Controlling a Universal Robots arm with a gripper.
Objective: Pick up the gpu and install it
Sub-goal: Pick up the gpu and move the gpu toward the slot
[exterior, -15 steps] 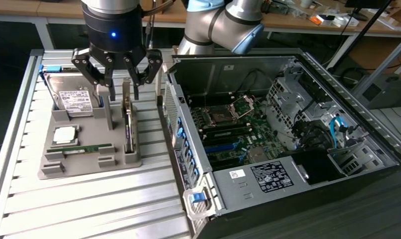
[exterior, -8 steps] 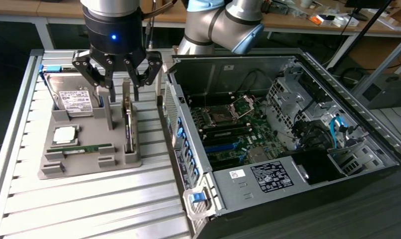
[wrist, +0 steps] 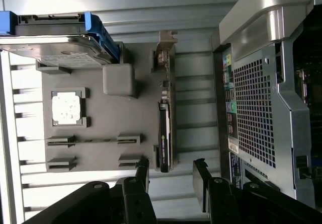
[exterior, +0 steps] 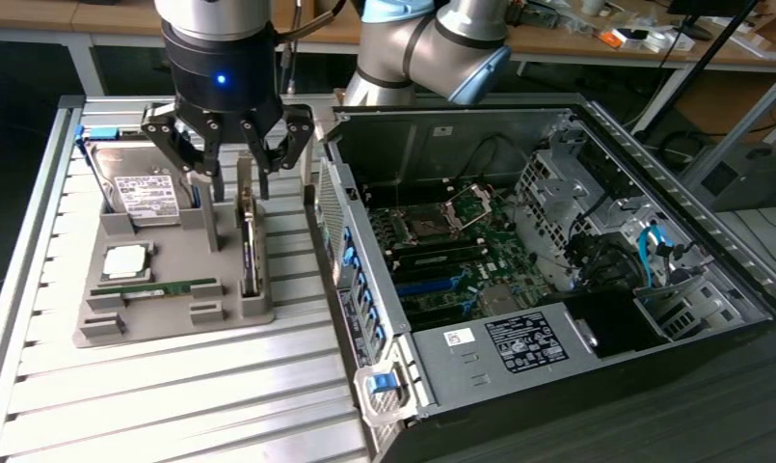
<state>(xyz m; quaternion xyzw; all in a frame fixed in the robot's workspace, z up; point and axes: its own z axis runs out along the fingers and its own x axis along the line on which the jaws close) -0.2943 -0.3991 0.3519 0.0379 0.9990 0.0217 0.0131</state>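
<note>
noted claw (exterior: 237, 181) part open, holding nothing, over gpu (exterior: 249, 253) standing on edge below, long axis running through gap between 2 fingers (wrist: 201, 181).

A tray (exterior: 169, 313) sits on a table (exterior: 169, 395), at the exterior view's left of a computer case (exterior: 426, 145). In the tray, the gpu (exterior: 249, 246) stands on edge along the side nearest the case, with a hard drive (exterior: 144, 188) at the far end. The gripper (exterior: 237, 188) hangs above the gpu.
</note>
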